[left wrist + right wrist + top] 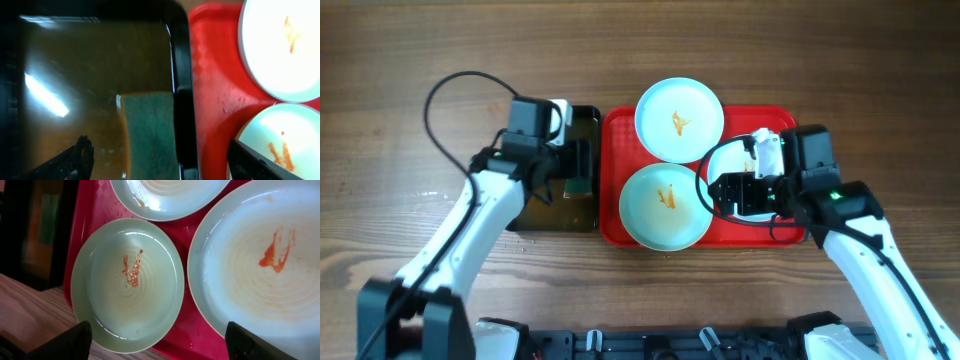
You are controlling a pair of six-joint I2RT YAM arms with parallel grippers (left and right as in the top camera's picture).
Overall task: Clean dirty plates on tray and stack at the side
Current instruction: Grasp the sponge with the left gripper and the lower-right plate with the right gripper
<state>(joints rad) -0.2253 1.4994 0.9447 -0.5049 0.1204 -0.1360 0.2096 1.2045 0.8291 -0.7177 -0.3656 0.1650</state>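
Observation:
The red tray (612, 180) holds three pale plates with orange smears. One plate (680, 120) lies at the back, one (665, 205) at the front left, and the third is mostly hidden under my right arm. In the right wrist view the front plate (127, 285), the third plate (265, 265) and the back plate (165, 195) all show. My right gripper (735, 190) is open and empty above the tray (190, 330), between the front and third plates (160, 345). My left gripper (575, 165) is open over the black tub, above a green sponge (150, 135).
The black tub (582, 215) of brownish water stands right against the tray's left edge (210, 100). Two plates (285, 45) (280, 145) show at the right of the left wrist view. Bare wooden table surrounds the tray and tub.

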